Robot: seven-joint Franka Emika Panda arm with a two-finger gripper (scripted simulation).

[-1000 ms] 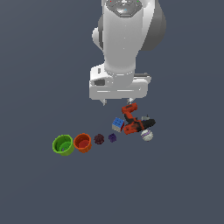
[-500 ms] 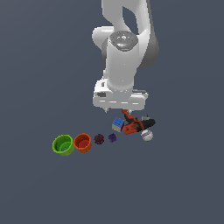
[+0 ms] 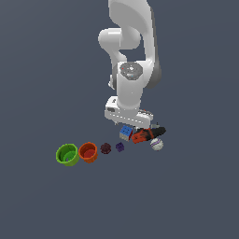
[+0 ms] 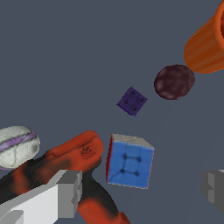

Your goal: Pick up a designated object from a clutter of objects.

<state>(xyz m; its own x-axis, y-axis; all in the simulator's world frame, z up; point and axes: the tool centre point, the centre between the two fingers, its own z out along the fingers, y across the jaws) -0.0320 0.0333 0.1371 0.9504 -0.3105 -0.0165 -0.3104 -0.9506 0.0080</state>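
No readable writing, white arm bent low over the clutter, gripper (image 4: 140, 188) spread open, its fingers (image 4: 70, 192) flanking the puzzle cube (image 4: 129, 161), red-black drill (image 4: 65, 166) close beside it.

The exterior view stands well back and somewhat high, taking in the arm (image 3: 133, 60) and the full row from green cup (image 3: 67, 154) to ball (image 3: 157, 144). The wrist view looks down from close above (fingers (image 4: 65, 192) at its edge). Both show cube (image 3: 125, 132) (image 4: 129, 161), drill (image 3: 145, 135) (image 4: 65, 170), ball (image 4: 16, 145) and orange cup (image 3: 87, 152) (image 4: 208, 43).
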